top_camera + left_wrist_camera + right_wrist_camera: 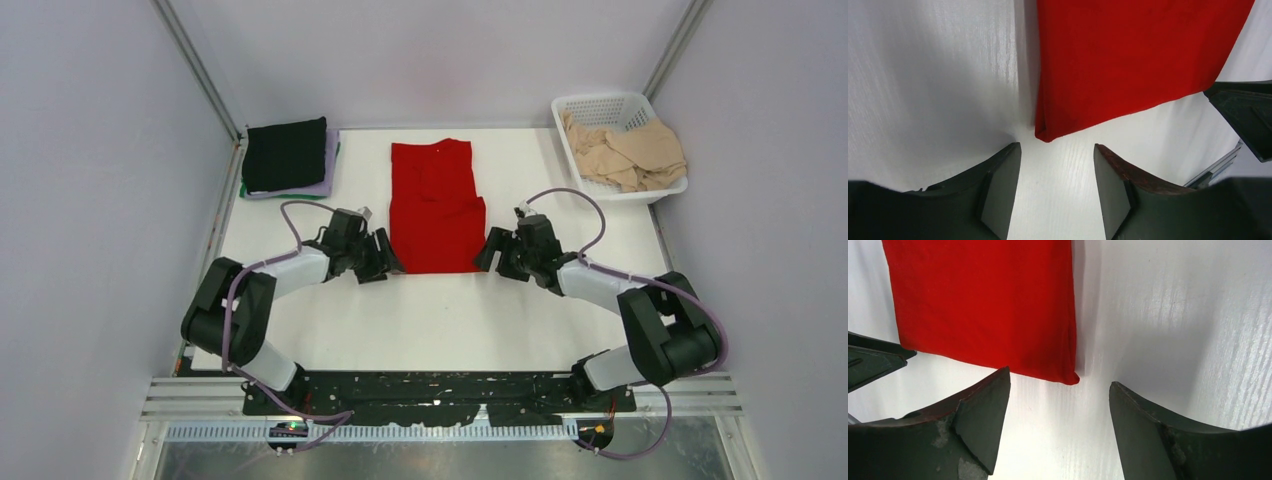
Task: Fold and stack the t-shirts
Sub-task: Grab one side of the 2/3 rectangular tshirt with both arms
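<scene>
A bright red t-shirt (434,205) lies flat on the white table, folded into a long strip with its sleeves tucked in. My left gripper (385,258) is open and empty, just short of the shirt's near left corner (1048,134). My right gripper (487,254) is open and empty, just short of the near right corner (1068,375). A stack of folded shirts, black (286,153) on top of lavender and green, sits at the back left. Beige shirts (625,152) lie crumpled in the basket.
The white lattice basket (603,105) stands at the back right corner. Grey walls enclose the table on three sides. The opposite gripper's fingers show at the edge of each wrist view (1243,112).
</scene>
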Controlling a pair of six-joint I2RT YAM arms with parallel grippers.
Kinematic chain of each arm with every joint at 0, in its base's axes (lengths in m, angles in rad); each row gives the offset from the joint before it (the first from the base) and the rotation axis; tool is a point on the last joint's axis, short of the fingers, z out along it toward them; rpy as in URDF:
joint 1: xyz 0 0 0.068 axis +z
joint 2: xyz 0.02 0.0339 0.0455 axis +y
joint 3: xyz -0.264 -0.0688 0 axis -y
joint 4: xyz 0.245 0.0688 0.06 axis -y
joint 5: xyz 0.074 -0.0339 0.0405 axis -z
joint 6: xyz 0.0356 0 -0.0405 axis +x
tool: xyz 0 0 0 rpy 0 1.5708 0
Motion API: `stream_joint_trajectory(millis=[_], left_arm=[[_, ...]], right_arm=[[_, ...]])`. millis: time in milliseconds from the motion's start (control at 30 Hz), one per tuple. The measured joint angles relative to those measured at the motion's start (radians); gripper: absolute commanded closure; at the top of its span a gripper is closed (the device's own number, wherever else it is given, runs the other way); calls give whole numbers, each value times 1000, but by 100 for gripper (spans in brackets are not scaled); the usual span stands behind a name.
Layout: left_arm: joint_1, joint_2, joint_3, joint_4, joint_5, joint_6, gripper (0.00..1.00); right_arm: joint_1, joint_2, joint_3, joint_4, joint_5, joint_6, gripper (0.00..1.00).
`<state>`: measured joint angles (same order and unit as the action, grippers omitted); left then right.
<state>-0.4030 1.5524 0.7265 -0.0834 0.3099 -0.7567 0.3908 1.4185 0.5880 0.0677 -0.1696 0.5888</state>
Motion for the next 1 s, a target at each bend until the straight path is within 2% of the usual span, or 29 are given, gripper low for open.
stream_joint_trajectory(millis=[233,400,600,800,1000], left_arm=[[-10,60,16,28,5,-19,84],[-15,75,19,27,-10,-25,100],[-15,117,55,37,3,-27,100],[-16,120,40,88,5,-24,100],[-22,13,-118,204,20,-25,100]], right_arm=[[0,54,0,54,-25,11,45],[0,94,2,94,-43,11,68],[0,132,9,112,-55,11,93],[0,148,17,122,-68,8,95],[1,106,-6,92,-109,-8,95]])
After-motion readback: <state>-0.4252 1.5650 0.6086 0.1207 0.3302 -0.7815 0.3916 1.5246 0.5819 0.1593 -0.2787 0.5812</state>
